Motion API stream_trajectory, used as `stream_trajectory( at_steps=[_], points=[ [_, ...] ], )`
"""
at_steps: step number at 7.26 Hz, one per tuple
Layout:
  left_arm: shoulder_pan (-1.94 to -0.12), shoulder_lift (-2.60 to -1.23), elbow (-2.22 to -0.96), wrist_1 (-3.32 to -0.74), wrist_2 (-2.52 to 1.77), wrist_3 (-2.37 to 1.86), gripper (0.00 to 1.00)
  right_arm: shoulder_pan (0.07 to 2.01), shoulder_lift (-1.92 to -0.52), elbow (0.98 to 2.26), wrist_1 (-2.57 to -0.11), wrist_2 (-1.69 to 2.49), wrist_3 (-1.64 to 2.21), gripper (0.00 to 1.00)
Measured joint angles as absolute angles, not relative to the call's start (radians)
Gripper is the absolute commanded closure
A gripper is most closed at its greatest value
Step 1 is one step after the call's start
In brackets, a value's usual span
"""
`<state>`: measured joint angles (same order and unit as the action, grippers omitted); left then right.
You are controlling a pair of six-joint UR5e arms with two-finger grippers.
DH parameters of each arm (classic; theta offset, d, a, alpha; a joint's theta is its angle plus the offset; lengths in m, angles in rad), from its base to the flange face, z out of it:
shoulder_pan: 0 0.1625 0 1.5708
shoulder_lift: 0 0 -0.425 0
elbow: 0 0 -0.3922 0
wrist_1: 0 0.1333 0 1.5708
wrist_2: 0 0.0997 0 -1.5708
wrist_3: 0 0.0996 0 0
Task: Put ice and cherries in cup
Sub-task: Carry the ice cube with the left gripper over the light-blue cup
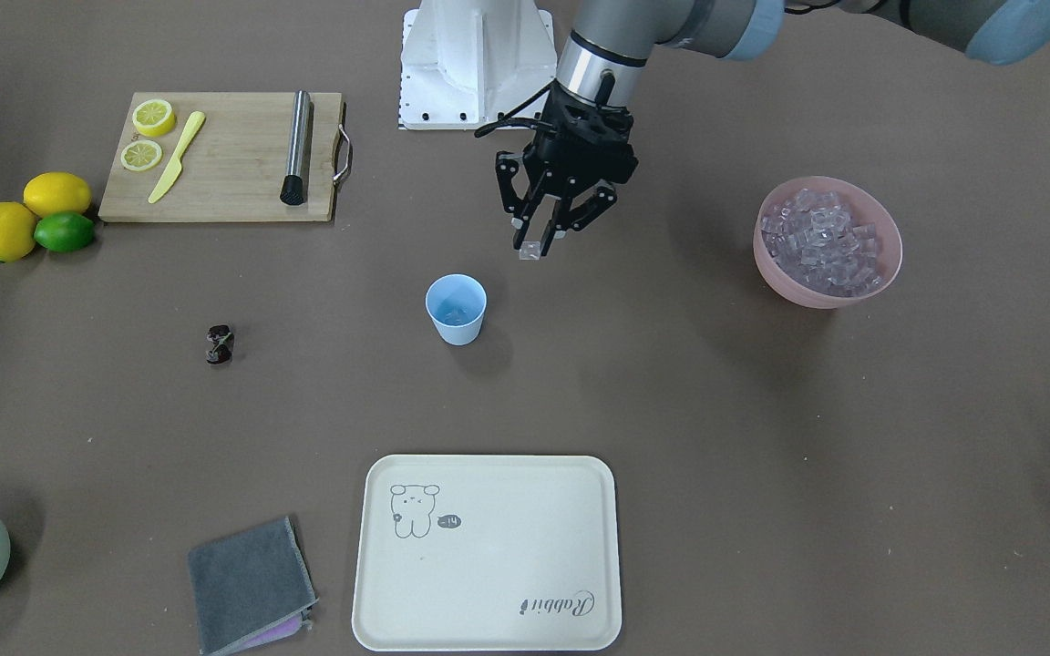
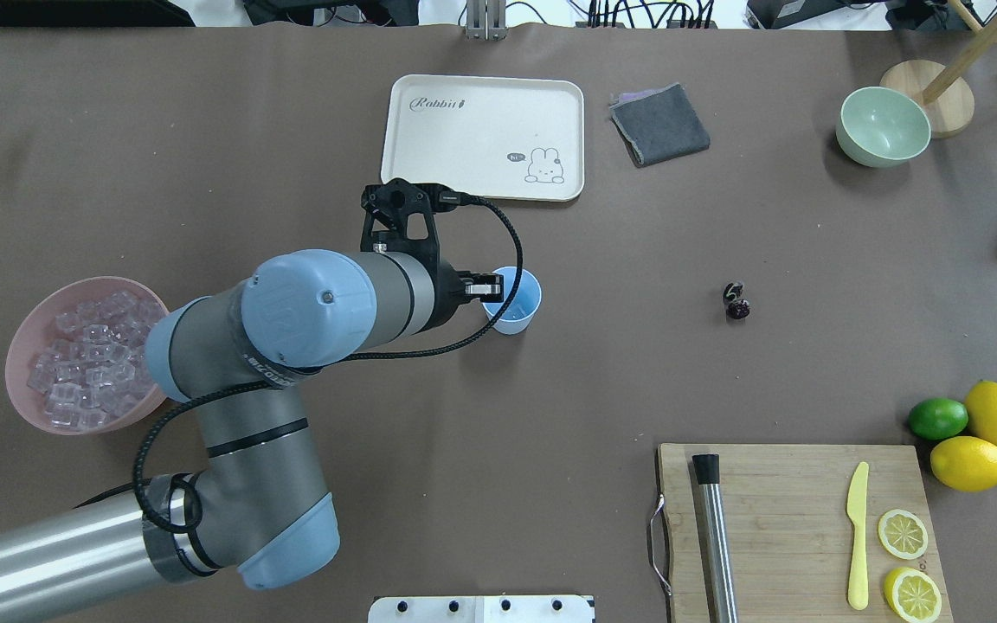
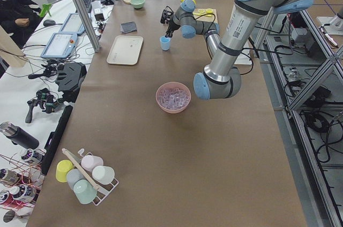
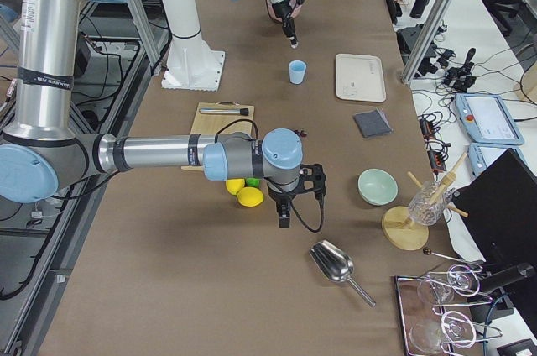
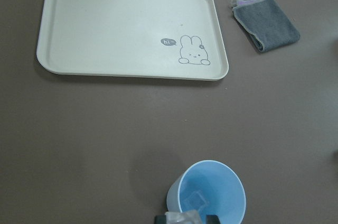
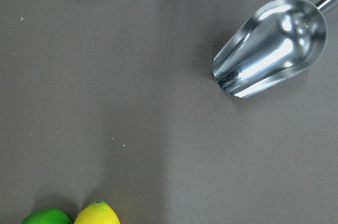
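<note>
Glassy, hard and slick, the cube (image 1: 530,251) is pinched in my left gripper (image 1: 537,240), above and beside the cup (image 1: 456,310). I judge it light; grip its flat faces. Cherries (image 1: 220,344) lie well apart from the cup. Right gripper (image 4: 285,220): open and empty.

a long table (image 3: 161,184) covered in matte brown runs from near to far through the room. along its left side stands a white bench (image 3: 19,96) crowded with tablets (image 3: 60,45) and cables (image 3: 45,69), behind slanting aluminium posts (image 3: 80,10). on the right, aluminium frame rails (image 3: 303,85) cross a grey floor (image 3: 327,200). the light is even and soft, with faint shadows on the brown top.
</note>
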<state>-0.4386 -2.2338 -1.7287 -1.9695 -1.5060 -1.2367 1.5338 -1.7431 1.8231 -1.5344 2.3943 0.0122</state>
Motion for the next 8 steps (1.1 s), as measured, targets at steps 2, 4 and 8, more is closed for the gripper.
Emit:
stream_trajectory(
  at_steps=[2,4,8],
  points=[
    [-0.439,-2.268,-1.657,-2.028,-1.468,-1.24,1.0,1.533,-1.741,1.825,-1.534,2.394,0.013,0.0],
    [-0.441,-2.278,-1.643,-2.04,-1.463,-1.24,1.0,1.533,-1.74,1.825,-1.534,2.397,0.013,0.0],
    [-0.437,-2.323,-1.551,-2.093,-1.461,-1.244,0.38,1.534,-1.728,1.824,-1.535,2.403,0.014,0.0]
  ],
)
